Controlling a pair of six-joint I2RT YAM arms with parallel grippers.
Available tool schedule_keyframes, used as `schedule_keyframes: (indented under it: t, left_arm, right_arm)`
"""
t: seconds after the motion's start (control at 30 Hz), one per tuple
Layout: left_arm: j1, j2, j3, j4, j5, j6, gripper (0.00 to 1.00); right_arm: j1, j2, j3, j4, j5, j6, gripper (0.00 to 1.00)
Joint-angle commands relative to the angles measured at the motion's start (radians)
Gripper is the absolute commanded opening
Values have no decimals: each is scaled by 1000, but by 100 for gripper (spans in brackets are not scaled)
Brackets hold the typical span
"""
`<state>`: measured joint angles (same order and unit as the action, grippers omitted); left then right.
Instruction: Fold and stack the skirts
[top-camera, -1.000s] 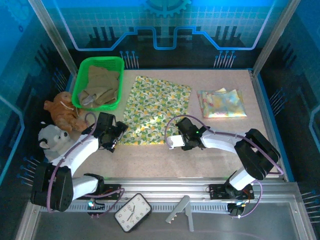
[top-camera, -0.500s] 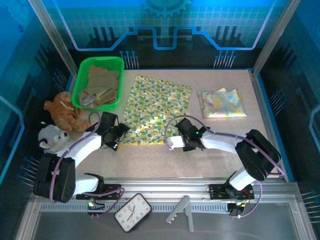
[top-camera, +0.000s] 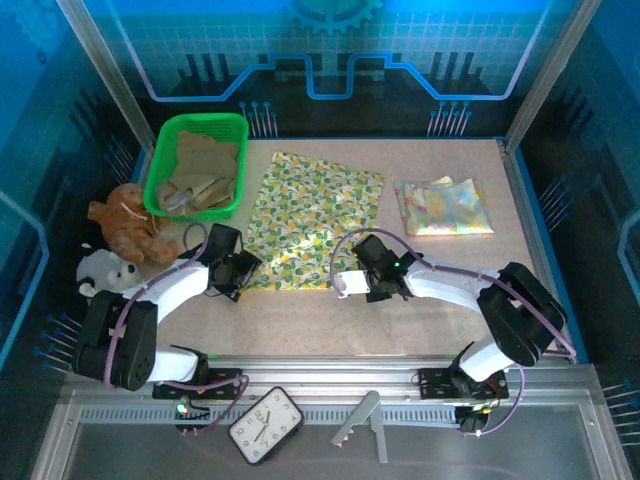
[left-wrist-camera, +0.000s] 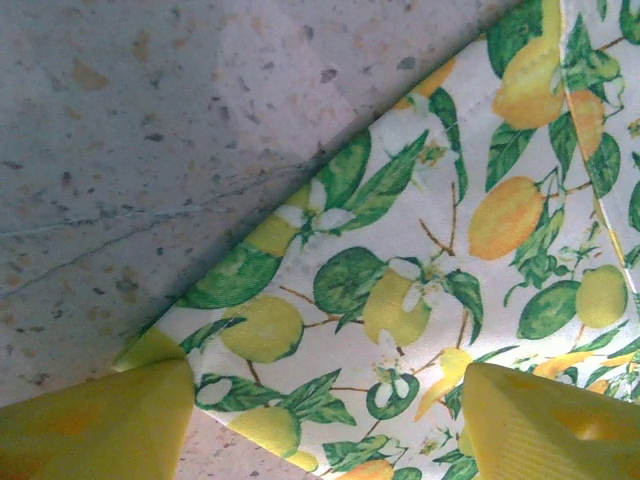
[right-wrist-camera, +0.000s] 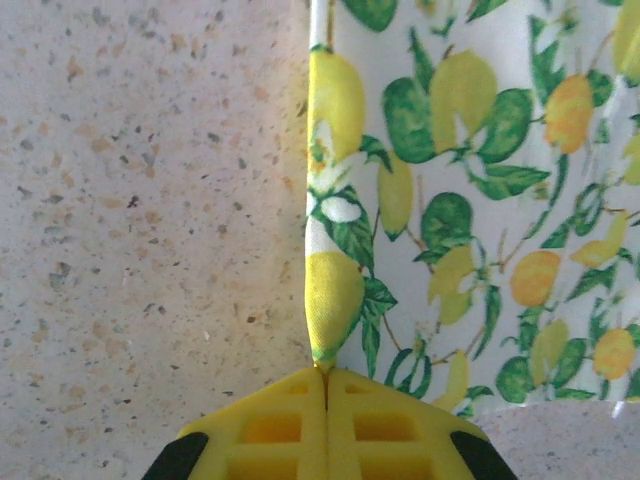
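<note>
Yellow-green floral skirt (top-camera: 315, 215), right tool (right-wrist-camera: 325, 372) clamped, seemingly on hem, left tool (left-wrist-camera: 322, 400) spread over corner

floral skirt (right-wrist-camera: 430, 190): corner hidden inside right pincer (right-wrist-camera: 326, 380) | white plush (top-camera: 100, 268): partly behind left arm (top-camera: 165, 290)

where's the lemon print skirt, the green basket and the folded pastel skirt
lemon print skirt (top-camera: 312, 215), top external view, middle of the spread cloth
green basket (top-camera: 210, 124), top external view, far wall
pastel skirt (top-camera: 444, 207), top external view, middle of the folded cloth
</note>
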<state>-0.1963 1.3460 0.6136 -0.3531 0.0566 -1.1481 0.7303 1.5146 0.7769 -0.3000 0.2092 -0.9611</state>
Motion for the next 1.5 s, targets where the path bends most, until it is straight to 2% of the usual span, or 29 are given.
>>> schedule_keyframes:
  t: [0.0,0.17,0.3,0.43,0.53,0.73,0.83,0.93,1.03,1.17,1.3,1.47]
  left_arm:
    - [-6,-44,12,-111,-48,-17,73]
    - [-8,-72,-31,-99,-42,-33,63]
    - [-25,-48,-34,-91,-37,-53,64]
    - [-32,-22,-18,-148,-85,-58,65]
    - [-32,1,-24,-96,-108,-41,63]
    - [-32,111,20,83,-104,4,43]
    - [-32,120,60,90,-136,47,37]
    - [-32,113,98,69,-169,96,26]
    - [-32,87,108,35,-192,112,13]
    - [-34,-6,60,-41,-242,75,0]
    - [-34,-148,-14,-104,-297,31,0]
    - [-34,-234,-42,-101,-271,27,0]
  right_arm:
    - [-9,-26,33,-32,-29,11,0]
    - [-10,-10,38,-37,-30,7,0]
    - [-11,-1,41,-36,-35,2,0]
    - [-12,1,41,-34,-37,6,0]
    - [-12,-1,39,-34,-42,9,0]
    - [-12,-15,37,-45,-53,18,0]
    - [-15,-34,36,-60,-73,31,0]
    - [-16,-45,34,-71,-85,40,0]
    - [-17,-53,35,-80,-84,48,0]
    - [-17,-72,37,-102,-90,63,0]
    - [-17,-93,36,-123,-94,75,0]
    - [-17,-89,42,-125,-96,78,0]
